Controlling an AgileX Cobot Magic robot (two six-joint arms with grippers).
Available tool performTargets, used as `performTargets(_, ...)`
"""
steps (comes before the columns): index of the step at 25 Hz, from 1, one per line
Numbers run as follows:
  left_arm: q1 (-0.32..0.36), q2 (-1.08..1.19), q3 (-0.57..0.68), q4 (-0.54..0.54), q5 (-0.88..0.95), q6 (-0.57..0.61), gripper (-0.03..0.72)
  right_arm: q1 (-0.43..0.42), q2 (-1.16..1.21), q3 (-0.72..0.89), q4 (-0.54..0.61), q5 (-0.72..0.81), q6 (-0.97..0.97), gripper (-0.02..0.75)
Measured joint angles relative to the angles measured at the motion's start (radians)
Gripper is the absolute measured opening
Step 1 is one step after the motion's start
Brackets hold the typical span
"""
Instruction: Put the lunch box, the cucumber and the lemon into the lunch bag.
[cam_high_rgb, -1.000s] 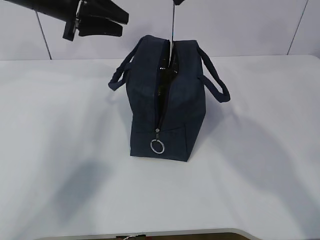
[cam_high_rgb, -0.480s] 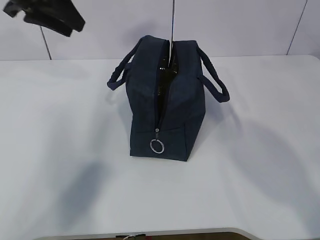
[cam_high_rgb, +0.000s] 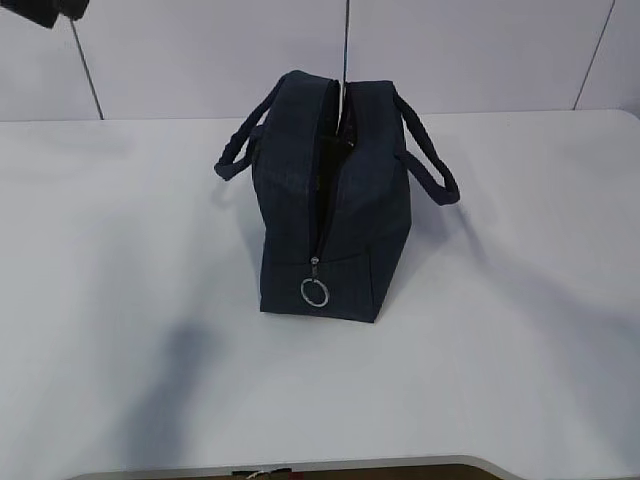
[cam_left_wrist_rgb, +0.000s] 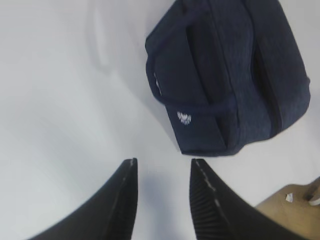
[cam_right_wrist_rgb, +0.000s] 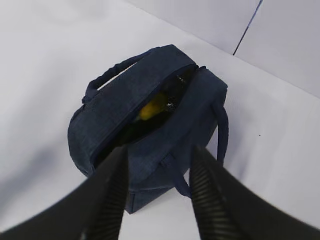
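Note:
The dark navy lunch bag (cam_high_rgb: 330, 200) stands mid-table with its top zipper open and its metal ring pull (cam_high_rgb: 314, 292) hanging at the near end. It also shows in the left wrist view (cam_left_wrist_rgb: 230, 75) and the right wrist view (cam_right_wrist_rgb: 145, 120). The yellow lemon (cam_right_wrist_rgb: 152, 110) shows inside the opening. The lunch box and the cucumber are hidden. My left gripper (cam_left_wrist_rgb: 162, 165) is open and empty, high above the table beside the bag. My right gripper (cam_right_wrist_rgb: 157, 150) is open and empty, high above the bag. Only a corner of the left arm (cam_high_rgb: 40, 10) shows in the exterior view.
The white table (cam_high_rgb: 120, 300) extends all round the bag, with its front edge (cam_high_rgb: 300, 468) near the bottom. A grey panelled wall (cam_high_rgb: 480, 50) stands behind. The floor beyond the table edge (cam_left_wrist_rgb: 295, 205) shows in the left wrist view.
My left arm has moved up and to the left, almost out of the exterior view. The shiny dark thing seen in the bag's opening earlier still shows. The bag has not moved.

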Motion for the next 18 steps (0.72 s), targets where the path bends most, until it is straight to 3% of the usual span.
performTargets(6, 0.0, -0.094, 0.132, 0.007, 0.004, 0.0, 0.251, 0.0, -0.179, 0.352, 0.014, -0.298, 0.0, 0.335)
performTargets(13, 0.0, -0.172, 0.145, 0.009, 0.006, 0.0, 0.251, 0.0, -0.312, 0.739, 0.016, -0.696, 0.004, 0.335)
performTargets(18, 0.0, -0.19, 0.145, 0.009, 0.006, 0.0, 0.251, 0.0, -0.299, 0.813, 0.016, -0.812, 0.011, 0.335)
